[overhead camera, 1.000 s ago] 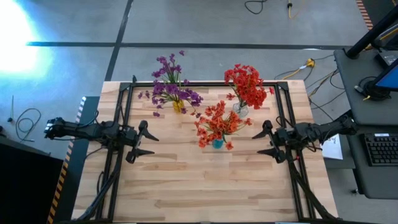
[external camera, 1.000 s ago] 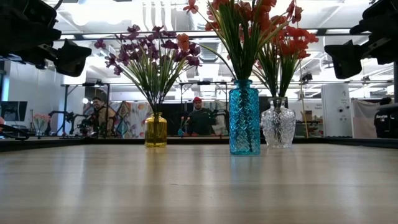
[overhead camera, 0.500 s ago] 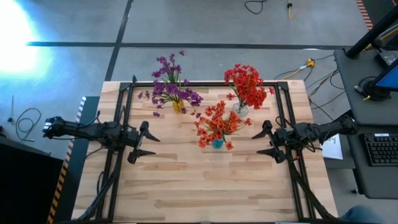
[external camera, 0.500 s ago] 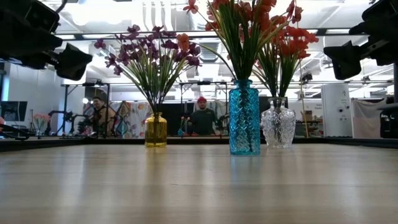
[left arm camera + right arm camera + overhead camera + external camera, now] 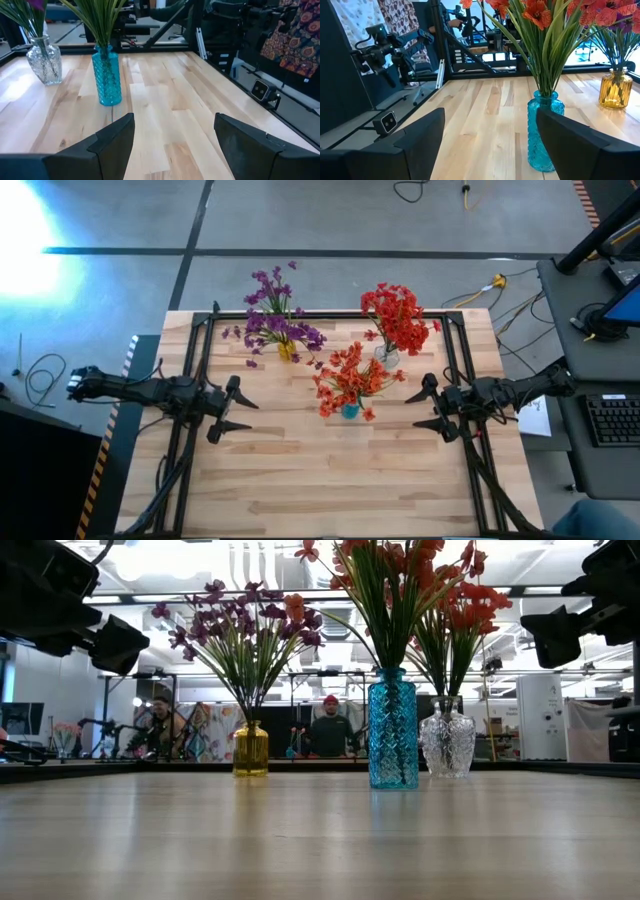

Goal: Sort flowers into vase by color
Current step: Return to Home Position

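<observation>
On the table [image 5: 330, 480] three vases were set, and flowers [image 5: 350, 380] were stood in each. The left vase [image 5: 287, 352] and the right vase [image 5: 388, 358] were placed toward the far edge, while the middle vase [image 5: 349, 410] was set between them and nearer the front. The left gripper [image 5: 250, 415] was held to the left of the middle vase and the right gripper [image 5: 412, 412] to its right, both above the table.

Bright overhead strip lights [image 5: 250, 565]; hard white glare on the floor [image 5: 25, 225] well behind the left fingers [image 5: 228, 427]; worktop [image 5: 320, 840] softly sheened.
</observation>
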You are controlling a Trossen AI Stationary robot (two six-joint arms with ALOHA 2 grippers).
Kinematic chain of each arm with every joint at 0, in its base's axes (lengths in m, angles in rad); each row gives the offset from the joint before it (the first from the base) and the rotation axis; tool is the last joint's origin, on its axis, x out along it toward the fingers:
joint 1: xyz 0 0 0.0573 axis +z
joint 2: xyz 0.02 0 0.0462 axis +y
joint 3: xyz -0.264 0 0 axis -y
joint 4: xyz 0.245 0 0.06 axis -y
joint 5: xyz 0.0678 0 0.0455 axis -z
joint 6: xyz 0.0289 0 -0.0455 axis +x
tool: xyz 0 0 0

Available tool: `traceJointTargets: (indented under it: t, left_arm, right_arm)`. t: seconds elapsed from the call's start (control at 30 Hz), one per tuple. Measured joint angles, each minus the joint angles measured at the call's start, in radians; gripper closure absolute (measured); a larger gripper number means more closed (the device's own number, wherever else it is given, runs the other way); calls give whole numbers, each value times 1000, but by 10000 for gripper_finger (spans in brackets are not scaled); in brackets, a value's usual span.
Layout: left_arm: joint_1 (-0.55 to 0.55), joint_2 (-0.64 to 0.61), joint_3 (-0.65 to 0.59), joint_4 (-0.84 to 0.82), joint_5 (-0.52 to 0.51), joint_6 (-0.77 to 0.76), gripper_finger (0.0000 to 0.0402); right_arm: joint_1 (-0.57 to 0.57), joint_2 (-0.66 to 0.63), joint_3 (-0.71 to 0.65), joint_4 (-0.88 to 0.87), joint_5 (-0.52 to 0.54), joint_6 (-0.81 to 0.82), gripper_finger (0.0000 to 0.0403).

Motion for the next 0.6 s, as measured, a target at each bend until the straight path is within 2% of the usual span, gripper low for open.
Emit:
traceJointTargets:
  t: [0.27, 0.6]
  left_arm:
    - [0, 19, 0, 0, 0, 0, 139]
    - [0, 39, 0, 0, 0, 0, 139]
  right_arm:
    - [0, 0, 0, 0, 0, 0, 89]
    - [0, 0, 0, 0, 0, 0, 99]
